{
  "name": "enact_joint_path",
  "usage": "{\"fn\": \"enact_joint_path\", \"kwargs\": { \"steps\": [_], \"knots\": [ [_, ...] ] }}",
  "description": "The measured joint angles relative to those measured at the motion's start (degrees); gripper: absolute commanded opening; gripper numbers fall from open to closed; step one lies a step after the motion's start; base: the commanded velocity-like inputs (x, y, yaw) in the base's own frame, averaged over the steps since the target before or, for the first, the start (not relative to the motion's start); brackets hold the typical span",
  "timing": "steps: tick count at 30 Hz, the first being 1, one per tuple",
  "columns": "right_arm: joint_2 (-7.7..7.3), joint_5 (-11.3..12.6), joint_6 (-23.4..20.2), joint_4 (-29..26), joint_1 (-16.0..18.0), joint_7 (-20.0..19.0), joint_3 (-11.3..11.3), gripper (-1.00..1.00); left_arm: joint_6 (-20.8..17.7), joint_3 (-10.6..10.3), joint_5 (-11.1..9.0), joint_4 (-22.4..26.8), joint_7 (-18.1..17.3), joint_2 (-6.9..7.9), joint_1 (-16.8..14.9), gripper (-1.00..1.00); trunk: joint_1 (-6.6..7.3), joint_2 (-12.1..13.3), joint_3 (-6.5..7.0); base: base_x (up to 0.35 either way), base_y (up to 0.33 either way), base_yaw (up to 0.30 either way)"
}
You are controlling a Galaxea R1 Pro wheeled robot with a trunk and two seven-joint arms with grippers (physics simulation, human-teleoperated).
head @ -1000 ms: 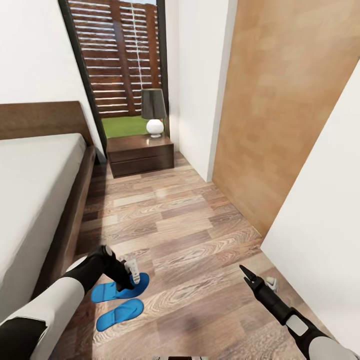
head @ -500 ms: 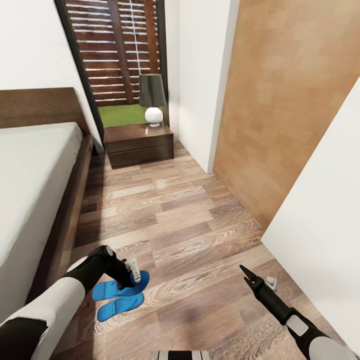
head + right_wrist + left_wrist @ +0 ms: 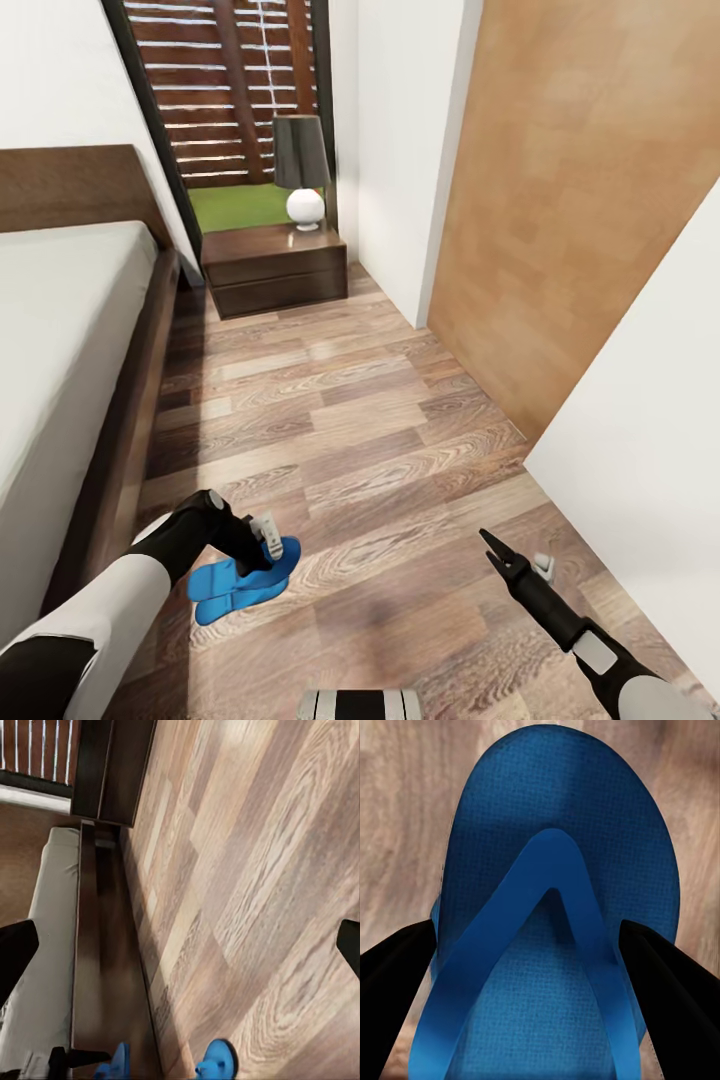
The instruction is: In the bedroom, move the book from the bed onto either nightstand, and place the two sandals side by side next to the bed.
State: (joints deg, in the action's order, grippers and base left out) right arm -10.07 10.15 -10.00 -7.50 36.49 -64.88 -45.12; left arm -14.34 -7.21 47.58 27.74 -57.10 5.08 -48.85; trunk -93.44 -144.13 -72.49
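Observation:
Low in the head view, my left gripper (image 3: 262,552) is shut on one bright blue sandal (image 3: 280,556). The left wrist view shows that sandal (image 3: 555,907) spanning the gap, with a black finger (image 3: 397,975) against each side of it. The other sandal (image 3: 226,603) lies on the floor just beside and partly under it, close to the bed (image 3: 60,330). My right gripper (image 3: 515,560) hangs open over bare floor to the right, fingertips wide apart in the right wrist view (image 3: 180,952). The nightstand (image 3: 275,270) stands at the head of the bed. The book is out of view.
A dark-shaded lamp with a white round base (image 3: 302,170) stands on the nightstand in front of the window. A white wall and a tan wooden panel (image 3: 560,220) close the right side. A wood-plank aisle (image 3: 340,420) runs between the bed frame and the wall.
The whole picture has shifted, the nightstand drifting up and left, so the camera has moved. The floor sandal now sits closer to the held one in the picture. Both arms keep their pose.

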Motion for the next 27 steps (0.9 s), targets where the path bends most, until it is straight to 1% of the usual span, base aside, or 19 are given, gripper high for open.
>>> {"fn": "enact_joint_path", "kwargs": {
  "steps": [1, 2, 6, 12, 21, 23, 27],
  "knots": [
    [0.01, -0.02, 0.03, -0.02, -0.09, -1.04, -0.01, 1.00, 0.00, 0.09, -0.01, 0.00, 0.00, 0.00, 0.00, -1.00, -0.03, -0.01, -0.22, 0.000, 0.000, 0.000],
    [-0.01, -0.10, 0.07, -0.02, -0.23, -2.87, 0.00, 1.00, 0.00, 0.23, -0.02, 0.00, 0.00, -0.01, 0.00, -1.00, -0.05, -0.03, -0.44, 0.000, 0.000, 0.000],
    [-0.22, -0.24, 0.13, 0.00, -0.42, -5.71, 0.00, 1.00, 0.00, 0.46, -0.06, 0.00, 0.03, -0.10, 0.00, -1.00, -0.16, -0.08, -1.33, 0.000, 0.000, 0.000],
    [-0.28, -0.16, 0.07, 0.06, -0.54, -6.68, -0.02, 1.00, 0.00, 0.55, -0.06, 0.00, 0.53, -0.41, 0.00, -1.00, -0.31, -0.16, -2.66, 0.000, 0.000, 0.000],
    [-0.33, 0.06, 0.06, 0.05, -0.97, -6.86, -0.08, 1.00, -0.07, 0.69, -0.08, 0.00, 1.66, -0.85, 0.00, -1.00, -0.54, -0.28, -4.66, 0.000, 0.000, 0.000],
    [-0.35, 0.02, 0.06, 0.04, -0.98, -6.87, -0.08, 1.00, -0.08, 1.38, -0.07, 0.00, 1.71, -0.87, 0.00, -1.00, -0.59, -0.31, -5.10, 0.000, 0.000, 0.000],
    [-0.30, -0.01, 0.05, 0.02, -0.99, -6.87, -0.08, 1.00, -0.09, 4.09, -0.02, 0.00, 1.74, -1.15, 0.00, -1.00, -0.70, -0.36, -5.99, 0.000, 0.000, 0.000]
  ]
}}
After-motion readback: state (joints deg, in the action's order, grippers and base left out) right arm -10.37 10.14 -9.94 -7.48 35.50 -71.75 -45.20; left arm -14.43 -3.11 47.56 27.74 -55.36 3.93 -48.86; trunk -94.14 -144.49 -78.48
